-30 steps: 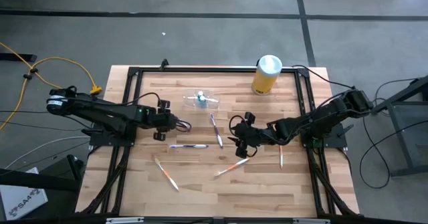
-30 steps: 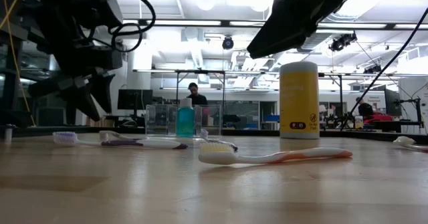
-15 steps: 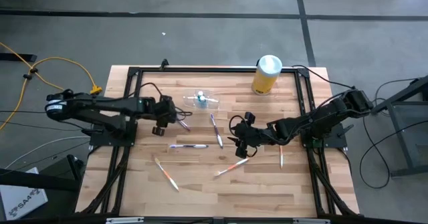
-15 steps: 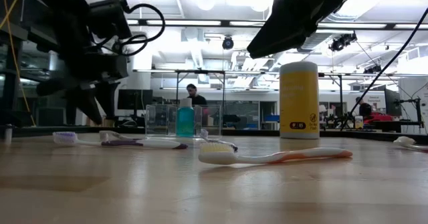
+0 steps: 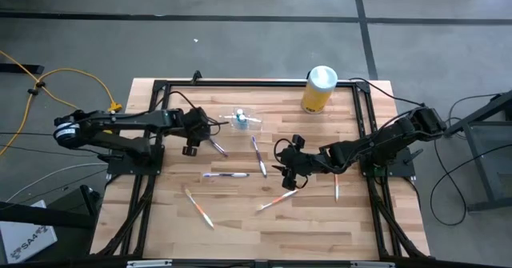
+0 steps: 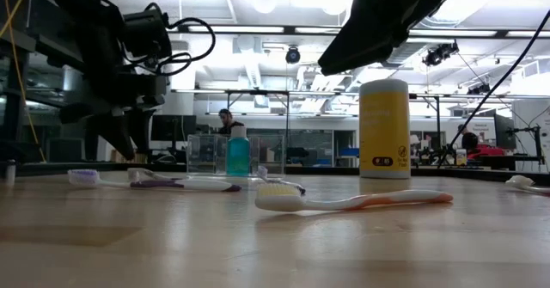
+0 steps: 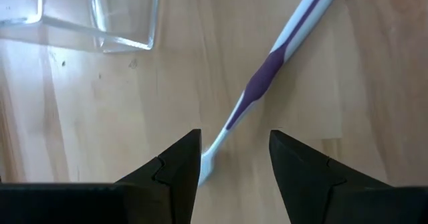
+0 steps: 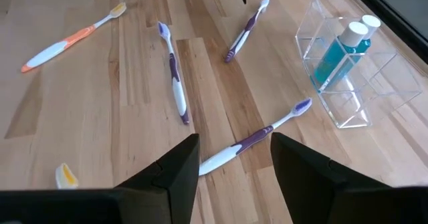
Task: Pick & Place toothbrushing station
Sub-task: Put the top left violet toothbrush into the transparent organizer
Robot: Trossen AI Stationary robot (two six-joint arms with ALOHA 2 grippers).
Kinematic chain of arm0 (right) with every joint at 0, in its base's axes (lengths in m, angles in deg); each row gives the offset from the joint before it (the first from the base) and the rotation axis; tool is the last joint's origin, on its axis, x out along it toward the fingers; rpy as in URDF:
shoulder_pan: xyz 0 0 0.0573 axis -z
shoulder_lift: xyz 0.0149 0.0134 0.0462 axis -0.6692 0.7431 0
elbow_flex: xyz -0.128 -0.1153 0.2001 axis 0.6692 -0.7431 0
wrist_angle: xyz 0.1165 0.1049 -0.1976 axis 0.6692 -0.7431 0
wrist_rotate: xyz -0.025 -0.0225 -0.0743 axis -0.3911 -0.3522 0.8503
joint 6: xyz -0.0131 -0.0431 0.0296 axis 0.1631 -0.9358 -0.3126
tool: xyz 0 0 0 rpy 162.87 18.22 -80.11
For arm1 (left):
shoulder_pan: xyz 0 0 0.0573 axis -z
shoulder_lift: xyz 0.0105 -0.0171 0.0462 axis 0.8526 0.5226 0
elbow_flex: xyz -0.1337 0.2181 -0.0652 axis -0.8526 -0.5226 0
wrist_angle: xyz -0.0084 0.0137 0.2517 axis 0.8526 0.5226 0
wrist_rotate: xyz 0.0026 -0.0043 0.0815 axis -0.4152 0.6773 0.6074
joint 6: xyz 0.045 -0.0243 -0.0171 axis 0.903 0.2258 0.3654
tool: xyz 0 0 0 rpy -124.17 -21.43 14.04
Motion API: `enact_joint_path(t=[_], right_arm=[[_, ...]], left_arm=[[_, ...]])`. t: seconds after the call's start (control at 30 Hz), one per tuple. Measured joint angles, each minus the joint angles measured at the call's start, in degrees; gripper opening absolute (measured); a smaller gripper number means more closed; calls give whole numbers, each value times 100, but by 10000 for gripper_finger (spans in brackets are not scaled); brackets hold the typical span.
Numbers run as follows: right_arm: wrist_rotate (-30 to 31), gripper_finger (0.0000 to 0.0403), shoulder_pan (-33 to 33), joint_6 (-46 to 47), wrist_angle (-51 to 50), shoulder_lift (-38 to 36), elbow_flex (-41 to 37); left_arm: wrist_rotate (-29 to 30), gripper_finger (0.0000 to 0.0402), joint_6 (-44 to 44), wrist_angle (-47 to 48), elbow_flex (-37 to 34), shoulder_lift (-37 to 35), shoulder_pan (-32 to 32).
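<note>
Left arm has swung in — a second ago its gripper sat slightly nearer the front edge of the table, and now the left gripper [image 5: 210, 144] hovers over the head end of a purple-and-white toothbrush [image 7: 267, 77], close beside the toothbrushing station [image 5: 240, 119]. Fingers are apart, the brush's head and thin neck lying on the wood between them in the left wrist view, nothing gripped. A corner of the clear holder's wall shows just ahead of those fingers.

The station itself sits on the wooden table [image 5: 352, 220] toward the far edge, left of centre from above — a see-through, compartmented plastic holder with a teal bottle [image 8: 338, 55] standing upright in one compartment. In the low view it stands behind the brushes, the bottle's white cap poking above the clear walls.

Over on the other side, the right gripper [image 5: 290, 172] hangs above mid-table, unchanged from before, fingers spread and empty. Below it lie several toothbrushes: two more purple ones, and an orange-and-white toothbrush [image 6: 352, 200] nearest the low camera. A yellow canister [image 5: 319, 89] with a white lid stands upright near the far edge, well apart from the station.

A person [image 6: 225, 120] shows in the room beyond the table.
</note>
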Motion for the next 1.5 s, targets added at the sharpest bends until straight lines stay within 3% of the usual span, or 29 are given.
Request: enact_joint_path(t=[0.8,1.5], right_arm=[[-25,175,0,0,22,0,0],[-141,175,0,0,138,-2,0]], left_arm=[[25,167,518,-984,20,1259,265],[-162,131,484,-1157,4,1289,413]])
